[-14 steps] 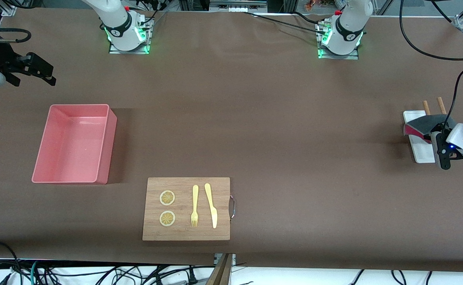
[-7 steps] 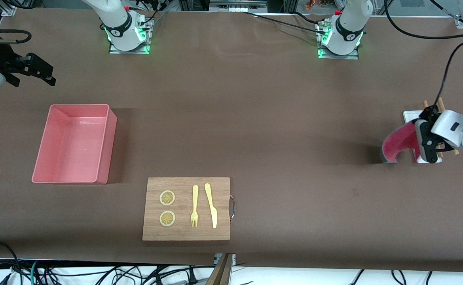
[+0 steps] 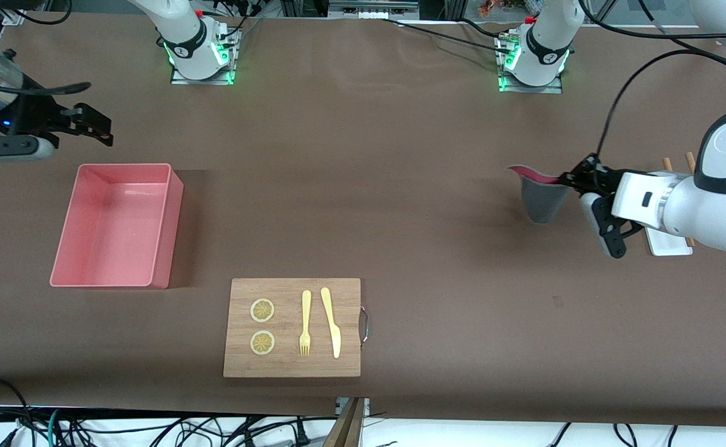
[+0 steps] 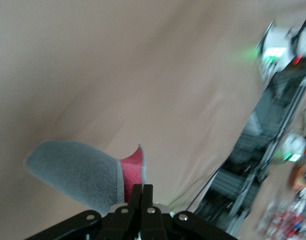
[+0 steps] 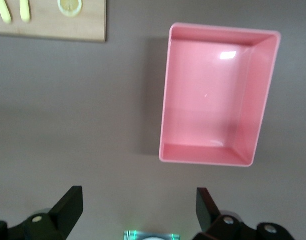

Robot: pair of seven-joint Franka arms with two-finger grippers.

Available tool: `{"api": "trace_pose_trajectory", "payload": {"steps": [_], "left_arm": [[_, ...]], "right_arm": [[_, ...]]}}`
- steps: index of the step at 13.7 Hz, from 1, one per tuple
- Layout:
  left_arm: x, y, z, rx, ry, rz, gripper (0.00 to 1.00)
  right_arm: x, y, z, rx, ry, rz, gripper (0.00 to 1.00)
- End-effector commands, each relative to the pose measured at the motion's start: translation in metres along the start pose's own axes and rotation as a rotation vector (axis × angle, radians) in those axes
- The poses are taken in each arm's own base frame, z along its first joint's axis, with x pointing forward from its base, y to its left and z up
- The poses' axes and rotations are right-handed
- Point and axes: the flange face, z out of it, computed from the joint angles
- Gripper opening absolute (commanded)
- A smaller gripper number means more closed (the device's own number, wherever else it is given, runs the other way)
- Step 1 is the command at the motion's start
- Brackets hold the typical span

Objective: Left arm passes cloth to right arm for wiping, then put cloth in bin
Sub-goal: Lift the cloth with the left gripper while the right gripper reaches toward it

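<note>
Nearest the cam sits the wooden board (image 3: 292,327) w/ fork, knife and lemon slices; farther up the desk (image 3: 400,217) the bin (image 3: 116,225) stands empty toward the right arm's end. Left claw (image 3: 571,180) is clamped on the cloth (image 3: 540,197), which hangs grey-side out above bare desk, clear of the white tray (image 3: 667,241). Right claw (image 5: 138,210) hovers spread wide by the bin; for a clean handoff, I'd bring the cloth mid-desk, free edge dangling, so the right can pinch below the left's grip.
</note>
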Motion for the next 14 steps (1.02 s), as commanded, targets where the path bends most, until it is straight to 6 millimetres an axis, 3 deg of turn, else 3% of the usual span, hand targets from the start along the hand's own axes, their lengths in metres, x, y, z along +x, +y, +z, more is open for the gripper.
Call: {"api": "trace_pose_trajectory", "payload": {"steps": [1, 4, 6, 8, 11, 14], "left_arm": [[0.045, 0.059, 0.004, 0.002, 0.067, -0.147, 0.0], [0.09, 0.109, 0.024, -0.039, 0.16, -0.313, 0.0], [0.114, 0.143, 0.035, -0.112, 0.216, -0.426, 0.0], [0.136, 0.174, 0.048, -0.158, 0.27, -0.509, 0.0], [0.163, 0.222, 0.071, -0.186, 0.333, -0.624, 0.0], [0.186, 0.278, 0.103, -0.203, 0.385, -0.615, 0.0]], "right_arm": [[0.0, -0.029, 0.004, -0.005, -0.048, -0.132, 1.0], [-0.005, -0.067, 0.006, 0.143, -0.053, -0.415, 1.0], [-0.003, -0.096, 0.02, 0.241, -0.061, -0.644, 1.0], [0.007, -0.111, 0.036, 0.378, -0.032, -0.847, 1.0], [0.019, -0.132, 0.058, 0.458, 0.045, -1.0, 1.0], [0.037, -0.147, 0.111, 0.573, 0.216, -1.178, 1.0]]}}
